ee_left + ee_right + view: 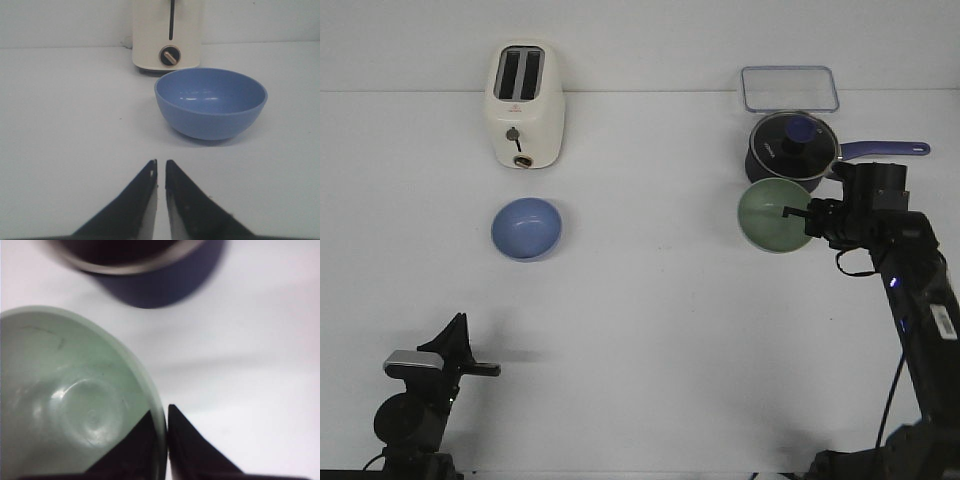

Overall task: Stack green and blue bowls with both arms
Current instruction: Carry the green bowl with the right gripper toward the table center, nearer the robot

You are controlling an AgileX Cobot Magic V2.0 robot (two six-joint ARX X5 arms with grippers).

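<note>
So the stack wasn't made yet: bowls were well apart. Blue bowl sat upright on the worktop, left of centre, just in front of the toaster that stood near the far edge. Green bowl was over on the right side, just in front of the lidded saucepan (clear container beyond that, at the far right corner).

Right gripper was pinched on the green bowl's rim, one finger inside and one outside, jaws closed onto the wall. Front view showed the bowl tipped toward the camera, so I judged it gripped and probably lifting, though I couldn't tell whether it had cleared the surface.

Left gripper sat near the front left corner, fingers nearly together with only a slit between, holding nothing, aimed at the blue bowl but well short of it.

Remaining, as I read it: carry green across to blue, nest and release.
</note>
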